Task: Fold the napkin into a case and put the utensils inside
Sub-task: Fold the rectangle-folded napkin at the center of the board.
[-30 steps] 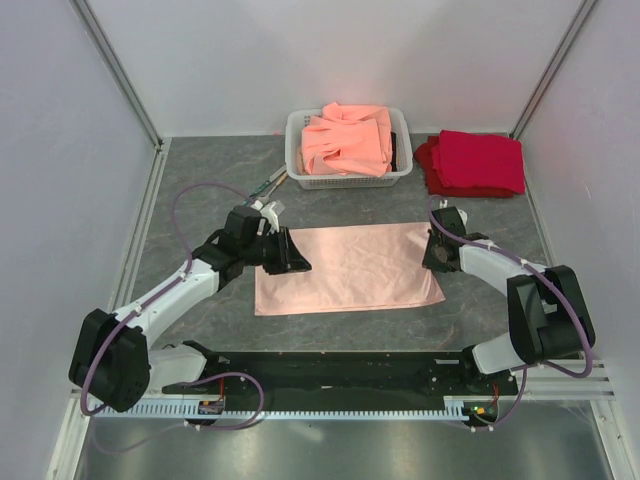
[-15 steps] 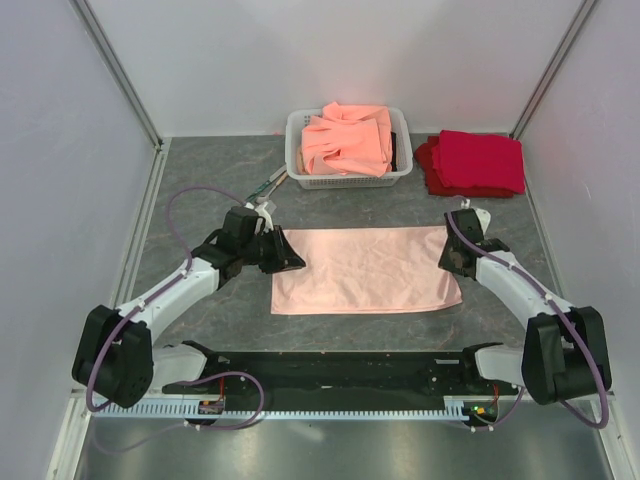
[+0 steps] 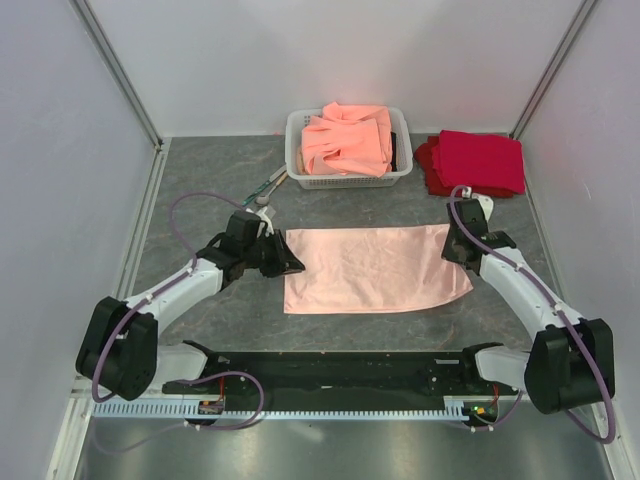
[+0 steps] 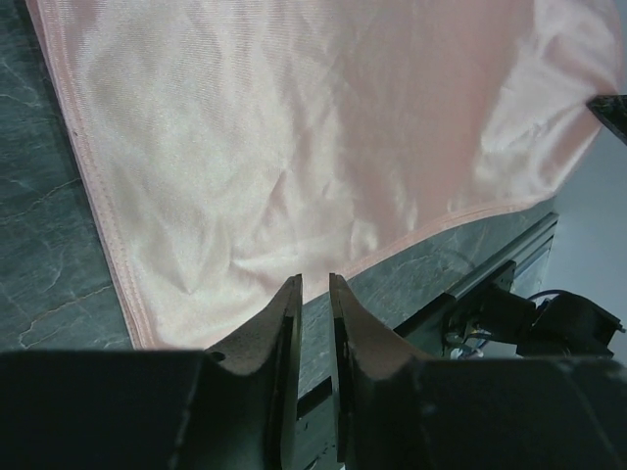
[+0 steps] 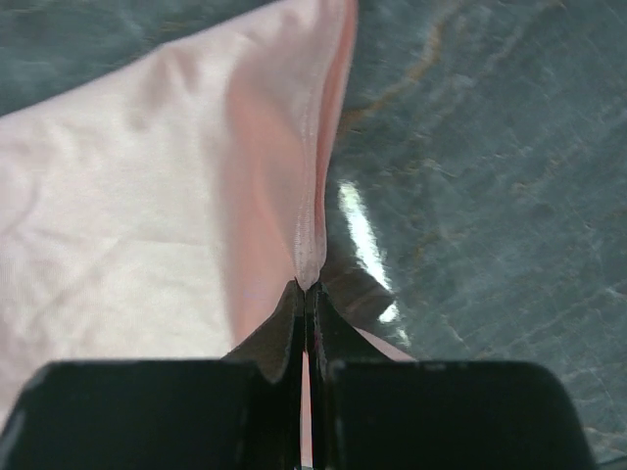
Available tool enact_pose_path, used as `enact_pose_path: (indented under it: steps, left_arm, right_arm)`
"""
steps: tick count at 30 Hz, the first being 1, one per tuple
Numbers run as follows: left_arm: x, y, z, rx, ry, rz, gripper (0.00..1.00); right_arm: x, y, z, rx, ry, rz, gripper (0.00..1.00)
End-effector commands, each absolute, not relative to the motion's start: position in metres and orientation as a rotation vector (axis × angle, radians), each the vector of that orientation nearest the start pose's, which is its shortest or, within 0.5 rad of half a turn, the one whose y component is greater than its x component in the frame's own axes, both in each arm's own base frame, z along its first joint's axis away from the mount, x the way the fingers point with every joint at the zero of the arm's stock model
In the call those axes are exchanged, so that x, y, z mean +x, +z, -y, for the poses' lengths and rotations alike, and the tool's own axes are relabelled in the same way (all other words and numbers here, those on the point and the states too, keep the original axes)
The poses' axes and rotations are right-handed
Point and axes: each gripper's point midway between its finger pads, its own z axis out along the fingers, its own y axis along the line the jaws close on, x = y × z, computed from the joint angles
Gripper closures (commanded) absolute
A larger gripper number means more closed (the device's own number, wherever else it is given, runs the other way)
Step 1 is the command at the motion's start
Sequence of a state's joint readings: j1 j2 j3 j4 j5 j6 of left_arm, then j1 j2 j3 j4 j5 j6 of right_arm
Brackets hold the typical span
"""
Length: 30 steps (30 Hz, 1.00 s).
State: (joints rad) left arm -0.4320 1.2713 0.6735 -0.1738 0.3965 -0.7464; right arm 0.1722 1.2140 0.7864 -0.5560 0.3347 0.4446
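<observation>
Near edge, behind both sets of fingers: a black base plate (image 3: 330, 370) carries the two arms. The table (image 3: 200, 180) is dark grey, marble-veined and glossy. In the right wrist view a glare spot sits just right of the fingertips.

Left gripper (image 3: 289, 266) (image 4: 313, 282): low over the table. Its fingers (image 4: 279, 333) are parted by a narrow slit with dark table showing through it, and nothing is held. The napkin (image 3: 370, 268) (image 4: 294, 127) has its hem running just ahead of the tips. I cannot tell whether they touch.

Right gripper (image 3: 455, 250) (image 5: 306, 287): fingers (image 5: 274, 343) pressed together on the napkin's (image 5: 147, 196) hem. The cloth is pinched into a raised ridge running away from the tips. The rest spreads out to their left.

The napkin is pale pink and plain. It lies on the table between the two grippers, mostly flat, with light creases toward the right fingers.

Beyond the left fingers: the utensils (image 3: 270, 186), slim pieces with teal-green handles, lie on the table just beside the basket's near left corner. They are too small to count.

Beyond and between both grippers: a white slotted basket (image 3: 345, 183), heaped above its rim with orange-salmon cloths (image 3: 348, 138). Something dark is at its right end, unidentified.

Beyond the right fingers: deep red cloths (image 3: 475, 162), folded and stacked on the table just beside the basket.

Room: white walls (image 3: 350, 50) on the left, back and right, with metal frame posts (image 3: 115, 70) at the back corners.
</observation>
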Motion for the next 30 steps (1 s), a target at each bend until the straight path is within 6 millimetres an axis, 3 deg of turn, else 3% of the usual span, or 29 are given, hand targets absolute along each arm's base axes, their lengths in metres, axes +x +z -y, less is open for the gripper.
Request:
enact_pose_path:
  steps: [1, 9, 17, 18, 22, 30]
  left_arm:
    - [0.256, 0.091, 0.218, -0.240, -0.997, -2.496, 0.77]
    - [0.257, 0.076, 0.197, -0.349, -0.841, -2.515, 0.79]
    - [0.252, 0.059, 0.178, -0.419, -0.719, -2.523, 0.80]
    - [0.252, 0.057, 0.173, -0.438, -0.686, -2.518, 0.80]
    - [0.252, 0.047, 0.150, -0.510, -0.537, -2.511, 0.80]
    - [0.238, 0.026, 0.151, -0.522, -0.555, -2.568, 0.81]
  right_arm:
    - [0.304, 0.127, -0.050, 0.335, -0.031, -2.380, 1.00]
    - [0.300, 0.137, -0.154, 0.168, 0.230, -2.393, 1.00]
    - [0.293, 0.129, -0.257, 0.049, 0.451, -2.423, 1.00]
    - [0.293, 0.120, -0.265, 0.043, 0.449, -2.446, 1.00]
    - [0.292, 0.117, -0.302, 0.043, 0.545, -2.463, 1.00]
    - [0.289, 0.105, -0.344, 0.042, 0.661, -2.484, 1.00]
